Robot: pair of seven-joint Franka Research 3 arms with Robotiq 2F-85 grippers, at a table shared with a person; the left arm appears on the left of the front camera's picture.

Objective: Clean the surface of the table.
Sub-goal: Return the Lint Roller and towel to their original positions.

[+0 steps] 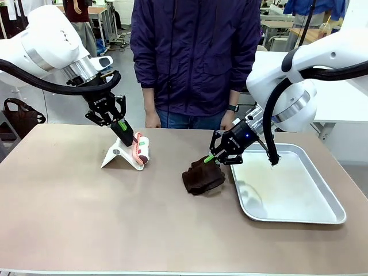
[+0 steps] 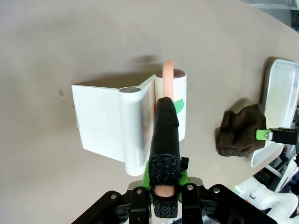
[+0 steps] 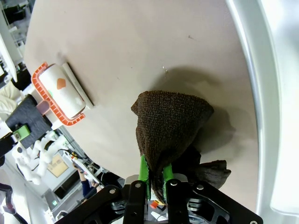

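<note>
The taupe-brown table (image 1: pixel 86 218) carries a lint roller (image 1: pixel 141 148) with an orange frame, resting in a white stand (image 1: pixel 118 156). My left gripper (image 1: pixel 122 125) is shut on the roller's black foam-wrapped handle (image 2: pixel 164 135), which sits between the green pads. In the left wrist view the roller (image 2: pixel 172 105) lies against the stand (image 2: pixel 105 123). Right of the middle, my right gripper (image 1: pixel 211 158) is shut on a dark brown cloth (image 1: pixel 202 175) that rests bunched on the table. In the right wrist view the cloth (image 3: pixel 170 119) rises pinched between the green pads (image 3: pixel 144 170).
A silver metal tray (image 1: pixel 322 215) lies on the table at the right, its near-left corner close to the cloth. A person (image 1: pixel 195 52) in a dark jacket stands at the far edge, hands hanging by the table. The near half of the table is bare.
</note>
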